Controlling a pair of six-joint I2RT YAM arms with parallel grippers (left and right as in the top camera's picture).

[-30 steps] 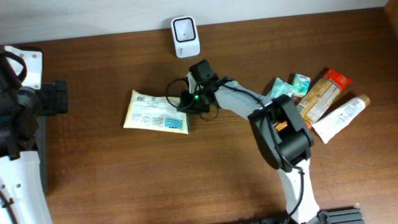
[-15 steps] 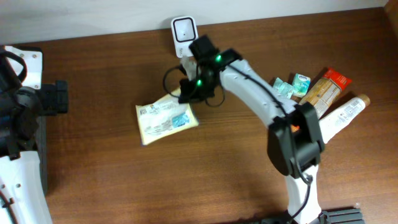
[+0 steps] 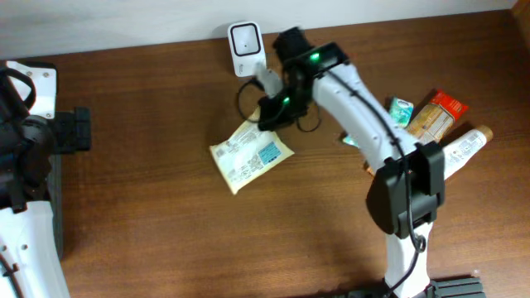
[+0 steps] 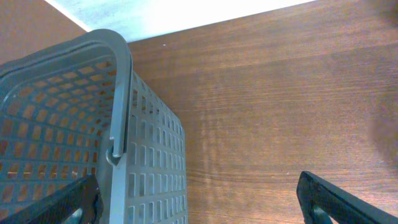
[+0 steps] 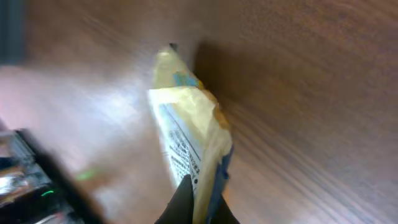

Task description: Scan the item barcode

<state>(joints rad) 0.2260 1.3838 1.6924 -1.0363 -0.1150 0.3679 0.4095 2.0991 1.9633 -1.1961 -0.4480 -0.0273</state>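
wooden table: right gripper pinches yellow packet near scanner (overhead only); left gripper spread by basket

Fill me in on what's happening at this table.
The right gripper is shut on one edge of a yellow packet, holding it tilted just in front of the white scanner at the back of the table. The left gripper hangs open beside a grey basket, holding nothing.

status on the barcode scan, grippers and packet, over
Right gripper shut on yellow packet, gripping its edge. Packet just short of white scanner, no other item between. Left gripper open, empty, beside grey basket.
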